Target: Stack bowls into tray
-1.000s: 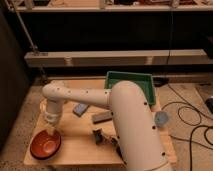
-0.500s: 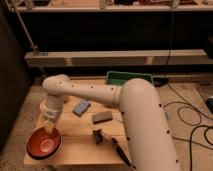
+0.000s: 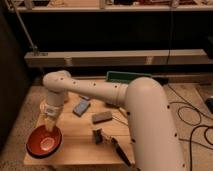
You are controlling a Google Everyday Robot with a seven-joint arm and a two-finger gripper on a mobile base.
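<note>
the gripper (image 3: 50, 124) hangs over the near left corner of the surface (image 3: 77, 142), jaws clenched right at the far rim of the orange-red bowl (image 3: 43, 145). the green tray (image 3: 120, 76) sits at the far edge.

Wooden table (image 3: 75, 137) on speckled floor (image 3: 192, 95); pale ledge (image 3: 100, 57) along dark wall (image 3: 100, 30); black cables (image 3: 194, 119) at right.
</note>
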